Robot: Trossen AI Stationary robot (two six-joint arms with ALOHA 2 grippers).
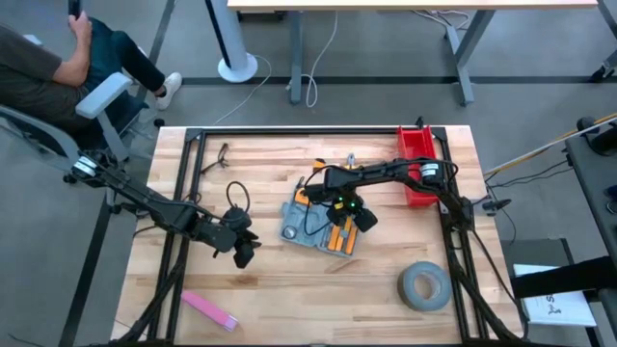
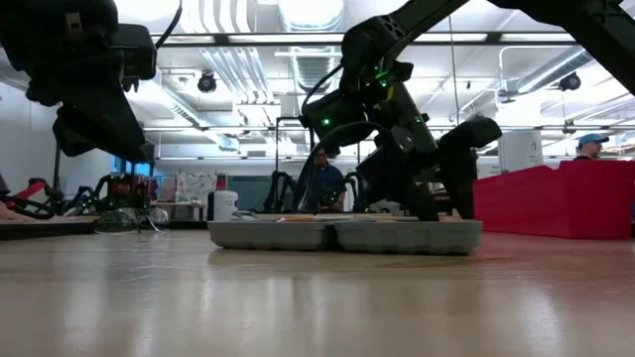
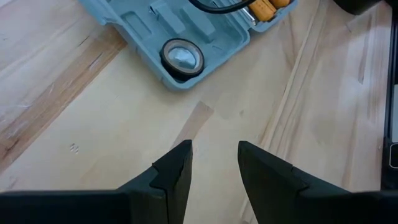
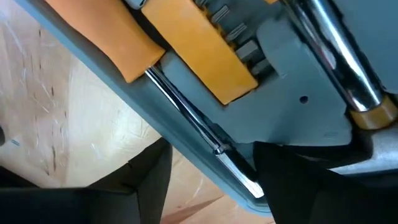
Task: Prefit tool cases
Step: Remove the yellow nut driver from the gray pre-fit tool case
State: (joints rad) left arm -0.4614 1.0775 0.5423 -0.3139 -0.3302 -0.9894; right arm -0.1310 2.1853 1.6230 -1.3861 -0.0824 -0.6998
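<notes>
On the left side of the table the left gripper (image 1: 243, 253) hangs above bare wood, well apart from the work. Its fingers (image 3: 176, 168) are spread with a plain gap between them and nothing in it; its wrist view shows only the near corner of the case beyond them. It looks to be waiting, and it does best to stay clear of the right arm's path.

At the middle of the table lies the tool case (image 1: 310, 227), open and flat, blue-grey, with orange-handled tools (image 4: 186, 53) seated in its moulded recesses and a small round part (image 3: 181, 56) in a corner pocket.

Over the right half of the case sits the right gripper (image 1: 359, 216), low and close to the tray. In its wrist view the dark fingers (image 4: 149, 174) straddle the case's edge, where a thin metal shaft (image 4: 199, 134) runs along the rim; the fingers are parted, and I cannot tell whether they touch the shaft.

The step seems to be seating or aligning a tool in its recess. To do it well, the right gripper should close squarely across the shaft rather than catching the plastic lip, then press straight down so the tool drops into its groove without skewing. The case rests loose on the wood, so a sideways push may slide it.

Farther right stand a red bin (image 1: 417, 166) and, nearer, a grey tape roll (image 1: 424, 287).
</notes>
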